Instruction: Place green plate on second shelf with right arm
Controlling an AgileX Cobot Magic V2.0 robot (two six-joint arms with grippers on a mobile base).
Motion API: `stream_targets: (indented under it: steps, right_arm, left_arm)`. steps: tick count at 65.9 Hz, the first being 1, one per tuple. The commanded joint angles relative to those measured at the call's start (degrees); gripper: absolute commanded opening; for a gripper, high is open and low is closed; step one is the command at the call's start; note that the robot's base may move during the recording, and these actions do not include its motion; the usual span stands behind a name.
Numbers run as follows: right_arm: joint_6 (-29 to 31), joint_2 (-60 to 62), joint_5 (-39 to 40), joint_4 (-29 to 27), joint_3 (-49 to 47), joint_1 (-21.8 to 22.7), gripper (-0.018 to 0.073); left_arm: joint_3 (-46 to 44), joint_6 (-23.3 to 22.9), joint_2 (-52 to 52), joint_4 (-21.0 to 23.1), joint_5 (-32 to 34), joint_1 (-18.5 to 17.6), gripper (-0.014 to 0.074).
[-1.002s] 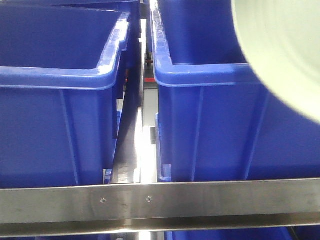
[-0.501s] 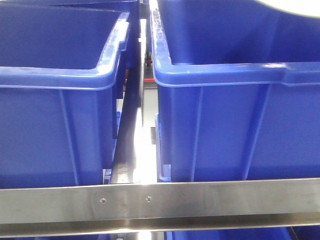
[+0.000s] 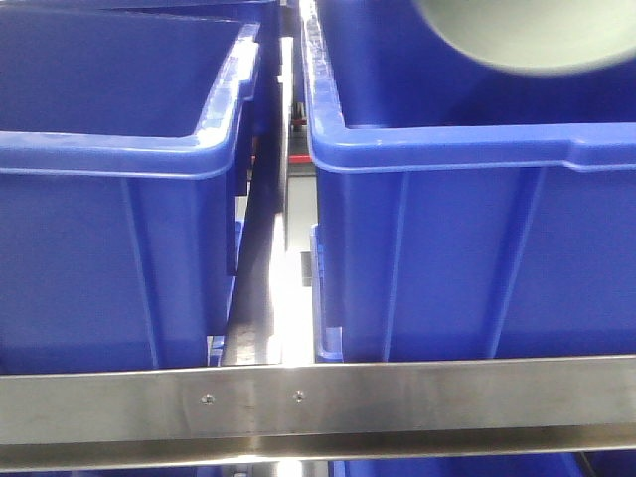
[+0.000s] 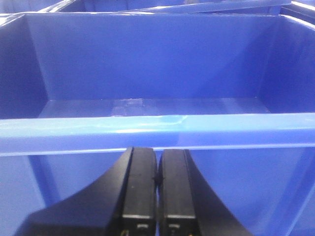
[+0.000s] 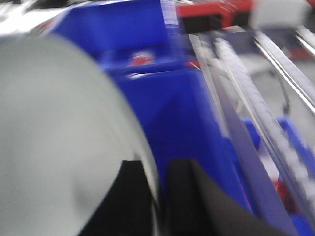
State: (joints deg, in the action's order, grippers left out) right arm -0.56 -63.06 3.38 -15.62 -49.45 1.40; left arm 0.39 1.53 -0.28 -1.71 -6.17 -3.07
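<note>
**Plate back in view above the right bin**

Since half a second ago, the green plate (image 3: 532, 35) has dropped back into the front view's top right corner, above the right blue bin (image 3: 467, 248). At the right wrist, its rim is pinched between the black fingers (image 5: 133, 196) of the right gripper (image 5: 156, 196) (the picture is blurred). The left gripper (image 4: 157, 179) is seen with fingers pressed together, before the left blue bin (image 4: 147, 130). A steel shelf rail (image 3: 318, 402) is seen below both bins.

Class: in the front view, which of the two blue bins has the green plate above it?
The right-hand blue bin; the green plate hangs over it, not over the left-hand bin.
</note>
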Motion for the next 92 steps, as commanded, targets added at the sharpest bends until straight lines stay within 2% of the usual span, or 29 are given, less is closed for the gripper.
stream_targets:
  steps: [1,4,10,22,36,40,43,51,54,65,76,92]
  right_arm:
    - [-0.2,0.1,0.9,-5.6,-4.0,1.6,0.0531]
    - [-0.2,-0.1,-1.1,-5.5,-4.5,1.6,0.0570]
    - [-0.2,-0.4,-4.8,-5.5,-5.3,1.2,0.0550]
    - [-0.2,-0.3,-7.0,-5.5,-6.0,1.2,0.0550]
    - [0.6,3.6,-22.0,-5.1,-9.9,1.2,0.0525]
    - [2.5,5.9,-24.6,-4.5,-10.4,1.2,0.0459]
    - [4.1,8.8,-26.2,-4.0,-10.5,1.2,0.0372]
    - [7.6,16.6,-30.6,-3.5,-10.5,1.2,0.0033]
    - [8.1,19.6,-32.2,-3.5,-10.5,1.2,0.0071]
    - [8.2,31.4,-39.4,-3.4,-10.5,1.2,0.0048]
    - [8.2,41.3,-50.8,-3.4,-10.5,1.2,0.0048]
    - [8.7,45.9,-48.3,8.3,-10.5,1.2,0.0048]
  left_arm:
    - [2.4,-0.5,-0.9,0.4,4.7,-0.2,0.0130]
    - [2.4,-0.5,-0.9,0.4,4.7,-0.2,0.0130]
    - [2.4,-0.5,-0.9,0.4,4.7,-0.2,0.0130]
    - [2.4,-0.5,-0.9,0.4,4.7,-0.2,0.0130]
    - [2.4,-0.5,-0.9,0.4,4.7,-0.2,0.0130]
    - [2.4,-0.5,-0.9,0.4,4.7,-0.2,0.0130]
    - [2.4,-0.5,-0.9,0.4,4.7,-0.2,0.0130]
    - [2.4,-0.5,-0.9,0.4,4.7,-0.2,0.0130]
    - [2.4,-0.5,-0.9,0.4,4.7,-0.2,0.0130]
    - [2.4,-0.5,-0.9,0.4,4.7,-0.2,0.0130]
    - [2.4,-0.5,-0.9,0.4,4.7,-0.2,0.0130]
    - [2.4,-0.5,-0.9,0.4,4.7,-0.2,0.0130]
